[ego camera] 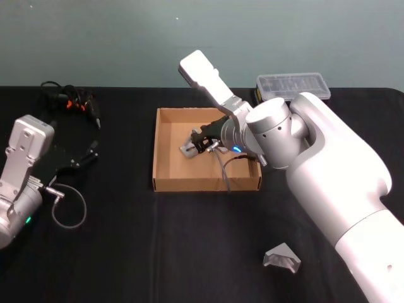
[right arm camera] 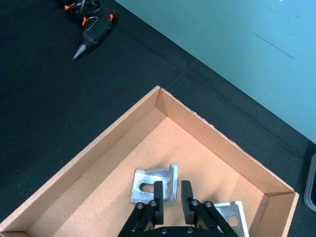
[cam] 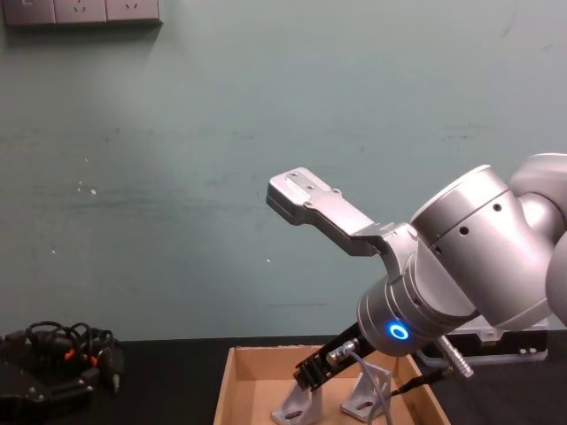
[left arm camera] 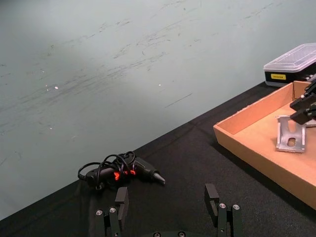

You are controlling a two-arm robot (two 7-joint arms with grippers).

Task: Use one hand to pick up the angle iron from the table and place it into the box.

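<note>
The right gripper (right arm camera: 172,190) is letting go of the angle iron (right arm camera: 143,177), which stands right under it in the middle of the box (right arm camera: 108,143). The left gripper (left arm camera: 167,190) sits open, far left of the box.

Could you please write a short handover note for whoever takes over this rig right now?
Left gripper: open, parked over the table's left side.
Right gripper: inside the box, at the upright flange of an angle iron resting on the box floor; grip unclear.
Done: a second angle iron lies in the box.
Left: confirm release, withdraw, then probably fetch the third angle iron from the table by the right arm.
</note>
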